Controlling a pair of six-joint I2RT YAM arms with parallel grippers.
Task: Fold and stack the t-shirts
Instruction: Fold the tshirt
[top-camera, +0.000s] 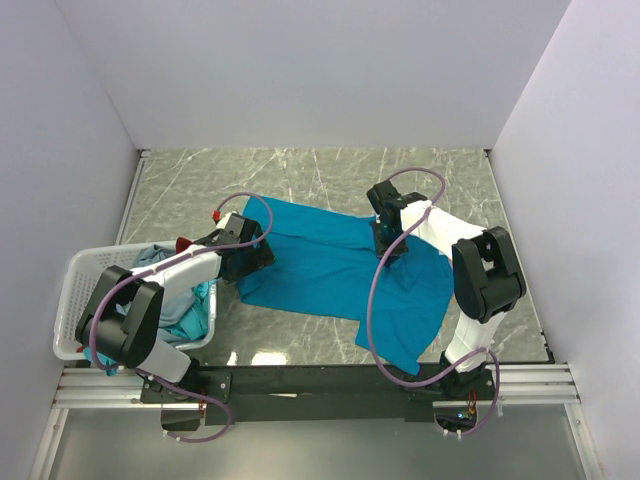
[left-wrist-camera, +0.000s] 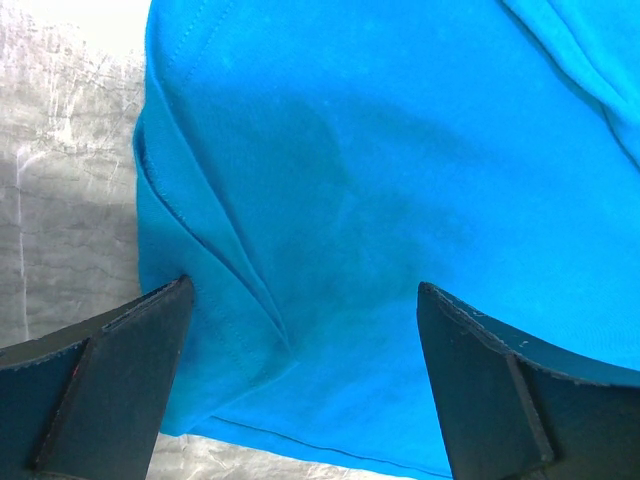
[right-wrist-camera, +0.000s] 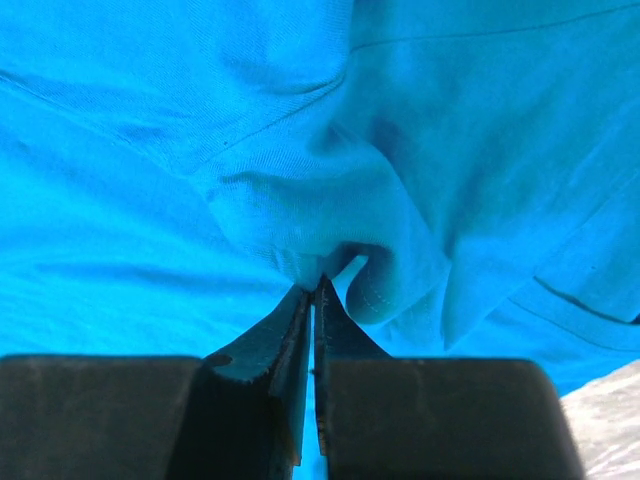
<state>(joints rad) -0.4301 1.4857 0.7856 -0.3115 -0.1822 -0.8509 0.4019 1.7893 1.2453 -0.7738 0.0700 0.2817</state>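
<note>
A bright teal-blue t-shirt (top-camera: 330, 268) lies spread and rumpled across the marble table. At its left edge my left gripper (top-camera: 252, 258) hovers open. In the left wrist view its two dark fingers (left-wrist-camera: 110, 380) straddle the shirt's hemmed corner (left-wrist-camera: 330, 250) with nothing between them. My right gripper (top-camera: 388, 250) is over the shirt's upper right part. In the right wrist view it (right-wrist-camera: 318, 288) is shut, and its tips pinch a raised fold of the blue cloth (right-wrist-camera: 300, 215). More t-shirts, grey-blue (top-camera: 152, 256) and teal (top-camera: 190, 315), lie bunched in the basket.
A white lattice basket (top-camera: 72, 300) stands at the table's left near corner, beside the left arm. White walls close in the table on three sides. Bare marble (top-camera: 300, 175) shows behind the shirt. The shirt's lower right part (top-camera: 405, 340) reaches close to the near edge.
</note>
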